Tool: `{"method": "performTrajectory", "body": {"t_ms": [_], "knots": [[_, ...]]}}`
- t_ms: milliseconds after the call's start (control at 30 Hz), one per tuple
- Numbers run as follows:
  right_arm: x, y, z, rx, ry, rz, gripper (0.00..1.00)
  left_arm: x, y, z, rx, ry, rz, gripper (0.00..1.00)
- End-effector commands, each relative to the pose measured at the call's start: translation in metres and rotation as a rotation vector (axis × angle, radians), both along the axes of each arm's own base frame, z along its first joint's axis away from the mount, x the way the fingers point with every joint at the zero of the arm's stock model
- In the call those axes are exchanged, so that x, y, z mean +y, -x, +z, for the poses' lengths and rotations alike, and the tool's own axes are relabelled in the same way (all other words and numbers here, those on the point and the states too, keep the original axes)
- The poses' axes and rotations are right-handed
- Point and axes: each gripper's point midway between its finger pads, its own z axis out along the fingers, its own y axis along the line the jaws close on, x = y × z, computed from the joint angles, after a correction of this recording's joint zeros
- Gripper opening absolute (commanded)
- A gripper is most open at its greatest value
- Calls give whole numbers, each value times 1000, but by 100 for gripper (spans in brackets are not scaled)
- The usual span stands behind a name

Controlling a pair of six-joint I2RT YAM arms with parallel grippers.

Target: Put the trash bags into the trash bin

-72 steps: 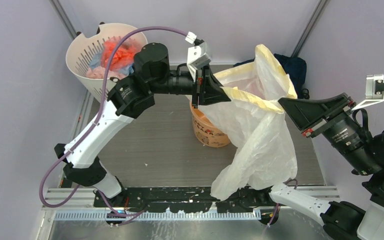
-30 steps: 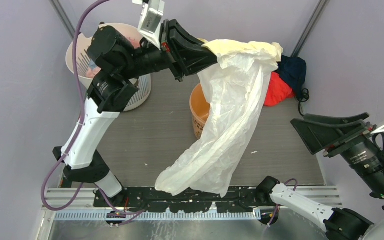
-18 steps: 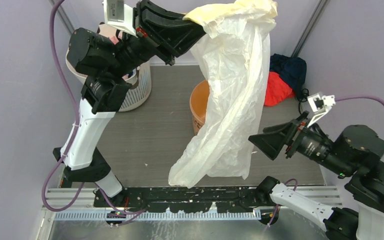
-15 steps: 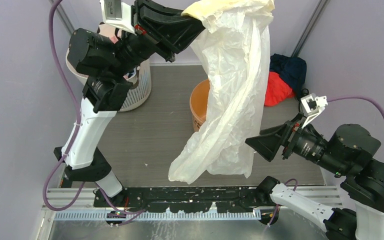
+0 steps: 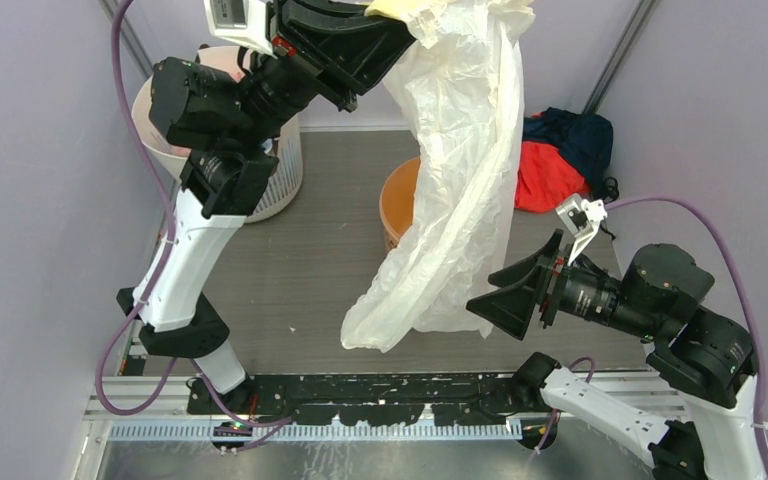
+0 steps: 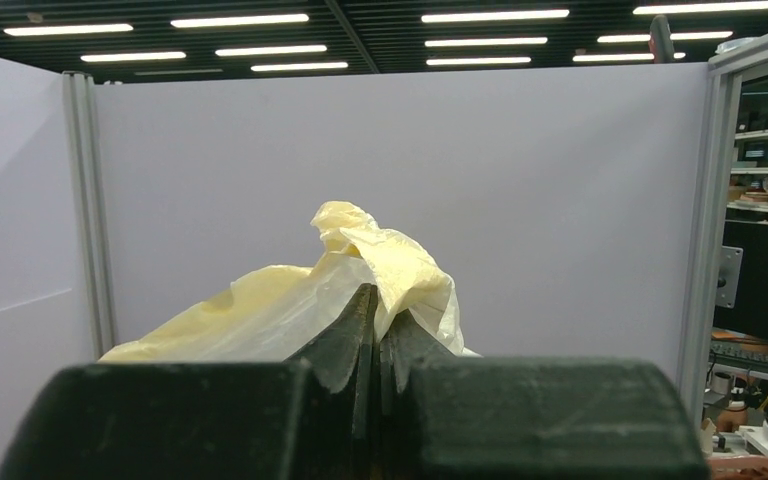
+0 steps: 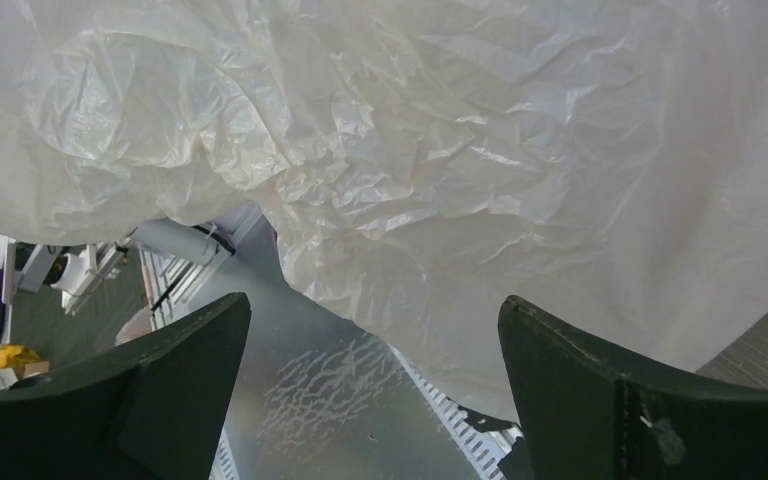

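Fingers (image 6: pixel 345 345) of the left gripper (image 6: pixel 376 300) were pressed shut on a bunched yellow edge of the trash bag (image 5: pixel 465 150), with only a small fold of film poking out past the tips. That gripper was raised high over the back of the table (image 5: pixel 300 270). The bag hung from it in one long, wrinkled sheet that crossed in front of the orange trash bin (image 5: pixel 398 200) and ended low, near the front edge. None of the bag was inside the bin.

The right gripper (image 7: pixel 375 310) had its fingers (image 7: pixel 190 345) spread wide and held nothing. It pointed at the bag's lower part, which filled its wrist view just ahead of the tips.

A white basket (image 5: pixel 278 180) stood at the back left and a red and navy cloth heap (image 5: pixel 550 165) at the back right.

The pinch looked slim, so a tug from below could likely pull the film free. The tail also looked longer than the bin is deep, so if lowered as it hung it could spill over the rim. Dragging film across that rim might tip the light bin.
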Motion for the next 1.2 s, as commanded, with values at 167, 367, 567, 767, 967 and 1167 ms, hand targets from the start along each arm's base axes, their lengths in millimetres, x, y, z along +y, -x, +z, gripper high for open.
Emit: {"method": "performTrajectory", "body": {"t_ms": [167, 367, 567, 767, 967, 1167], "knots": [[15, -20, 20, -88, -43, -8, 94, 19, 12, 24, -40, 108, -20, 2], [34, -28, 29, -89, -94, 39, 93, 21, 13, 26, -42, 115, -21, 2], [48, -14, 35, -83, -131, 162, 94, 16, 7, 22, -35, 107, -17, 2], [50, 9, 46, -96, -194, 277, 95, 10, 3, 17, -28, 97, -21, 2], [58, -22, 27, -37, -128, 166, 93, 8, 3, 16, -24, 106, -43, 1], [62, -50, 13, -6, -74, 59, 83, 7, 3, 16, -23, 111, -54, 1]]}}
